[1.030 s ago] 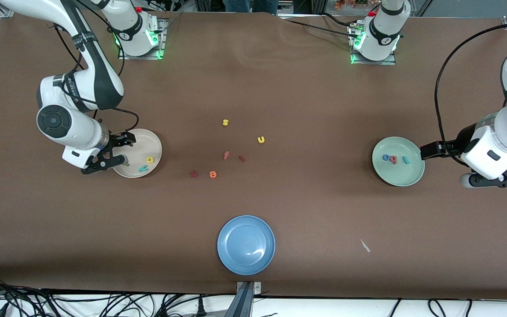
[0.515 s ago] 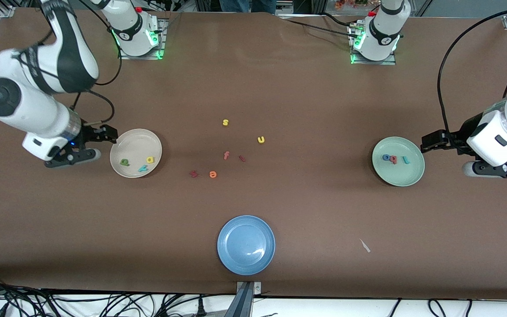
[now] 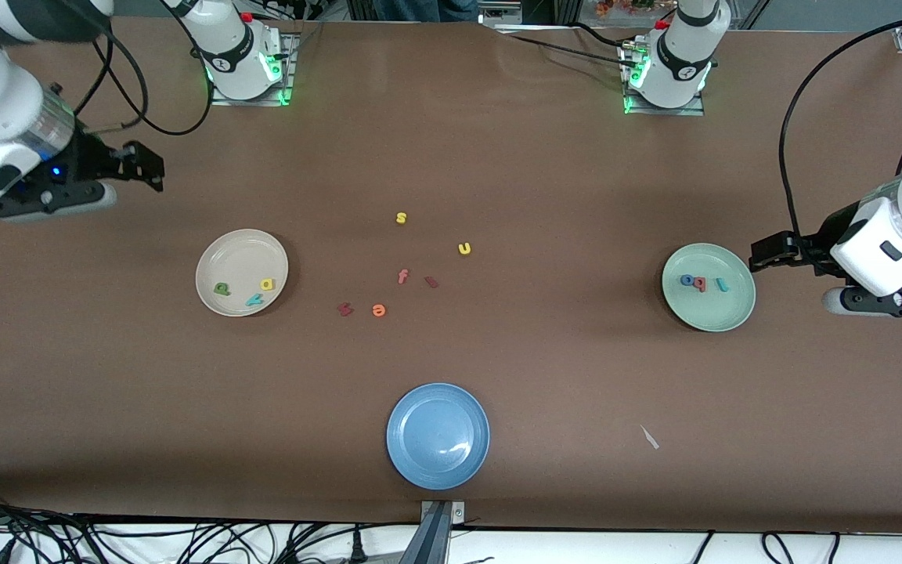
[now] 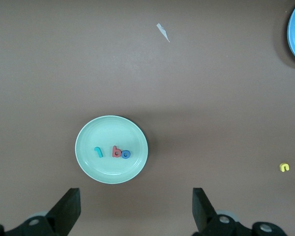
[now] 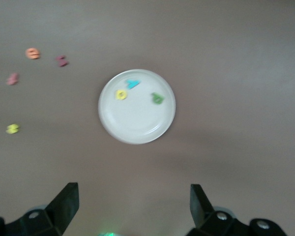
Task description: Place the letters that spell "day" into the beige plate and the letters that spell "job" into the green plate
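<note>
Green "d" [image 3: 221, 289], yellow "a" [image 3: 267, 284] and teal "y" [image 3: 254, 299] foam letters lie flat in the round cream-beige plate [image 3: 241, 247]; teal "j" [image 3: 722, 285], salmon-red "b" [image 3: 701, 284] and blue "o" [image 3: 687, 280] sit lined up in the pale mint-green plate [image 3: 708, 316].

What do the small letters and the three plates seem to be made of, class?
Letters, such as the green d and blue o: probably foam, flat, matte, brightly coloured. Beige plate, green plate and blue plate: smooth, plain, likely plastic or glazed ceramic; the blue one shows a faint sheen.

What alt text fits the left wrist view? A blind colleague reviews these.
A green plate on a brown table holds three small letters: teal j, red b, blue o. The open left claw hangs over the table beside it.
</note>
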Controlling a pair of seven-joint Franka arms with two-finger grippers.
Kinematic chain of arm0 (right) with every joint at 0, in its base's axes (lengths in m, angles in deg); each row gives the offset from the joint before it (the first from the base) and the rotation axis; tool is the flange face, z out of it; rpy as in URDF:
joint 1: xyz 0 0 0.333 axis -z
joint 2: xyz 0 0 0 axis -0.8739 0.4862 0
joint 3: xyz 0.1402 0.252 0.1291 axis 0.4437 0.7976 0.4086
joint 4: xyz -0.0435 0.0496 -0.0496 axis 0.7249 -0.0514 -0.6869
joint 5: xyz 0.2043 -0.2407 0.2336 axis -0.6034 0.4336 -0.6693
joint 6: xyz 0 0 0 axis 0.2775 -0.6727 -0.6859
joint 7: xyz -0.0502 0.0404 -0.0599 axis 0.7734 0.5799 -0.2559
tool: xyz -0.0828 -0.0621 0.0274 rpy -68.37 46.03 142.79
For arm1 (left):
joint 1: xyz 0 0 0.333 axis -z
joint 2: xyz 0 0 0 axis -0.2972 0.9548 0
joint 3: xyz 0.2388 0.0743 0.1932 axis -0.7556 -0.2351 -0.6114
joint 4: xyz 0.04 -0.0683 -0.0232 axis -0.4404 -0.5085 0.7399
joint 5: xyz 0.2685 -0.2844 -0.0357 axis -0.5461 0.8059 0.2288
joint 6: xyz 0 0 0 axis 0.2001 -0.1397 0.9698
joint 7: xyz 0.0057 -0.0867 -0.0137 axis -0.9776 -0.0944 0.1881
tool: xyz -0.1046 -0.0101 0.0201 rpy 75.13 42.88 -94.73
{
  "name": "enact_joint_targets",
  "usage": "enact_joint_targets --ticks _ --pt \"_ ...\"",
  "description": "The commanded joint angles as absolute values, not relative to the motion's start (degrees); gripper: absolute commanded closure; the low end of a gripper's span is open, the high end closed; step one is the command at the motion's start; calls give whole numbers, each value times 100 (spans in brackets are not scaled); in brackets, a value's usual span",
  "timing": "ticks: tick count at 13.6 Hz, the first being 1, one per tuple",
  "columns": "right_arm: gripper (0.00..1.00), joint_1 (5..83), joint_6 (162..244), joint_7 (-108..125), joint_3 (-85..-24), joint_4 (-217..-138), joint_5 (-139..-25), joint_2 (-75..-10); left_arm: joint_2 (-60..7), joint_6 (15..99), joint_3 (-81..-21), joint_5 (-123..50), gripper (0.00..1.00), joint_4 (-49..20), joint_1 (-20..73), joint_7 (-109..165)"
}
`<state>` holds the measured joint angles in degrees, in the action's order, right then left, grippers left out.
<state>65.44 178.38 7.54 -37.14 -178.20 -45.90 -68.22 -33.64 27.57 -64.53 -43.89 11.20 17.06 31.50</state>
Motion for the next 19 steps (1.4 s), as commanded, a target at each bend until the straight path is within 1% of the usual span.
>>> enact_joint_targets --ticks 1,5,12,14,19 --pt "1 6504 17423 683 -4011 -17612 -5160 -6790 -3508 2803 -6510 -4308 0 1025 1711 3307" --pt "1 6487 17405 779 -4003 -17480 -5074 -6773 -3377 2777 -6501 -4308 0 1095 1720 3272" --pt "1 6504 17379 735 -4011 -17366 -4854 -6738 -3394 2838 -6510 -4299 0 1201 1711 3272" --pt "0 6496 17370 735 -4003 -17357 -4775 -6738 -3394 2830 -6501 -4343 0 1394 1720 3254" --pt "1 6495 17387 762 -4003 -17348 -4678 -6694 -3411 2768 -6501 -4449 0 1395 1711 3228"
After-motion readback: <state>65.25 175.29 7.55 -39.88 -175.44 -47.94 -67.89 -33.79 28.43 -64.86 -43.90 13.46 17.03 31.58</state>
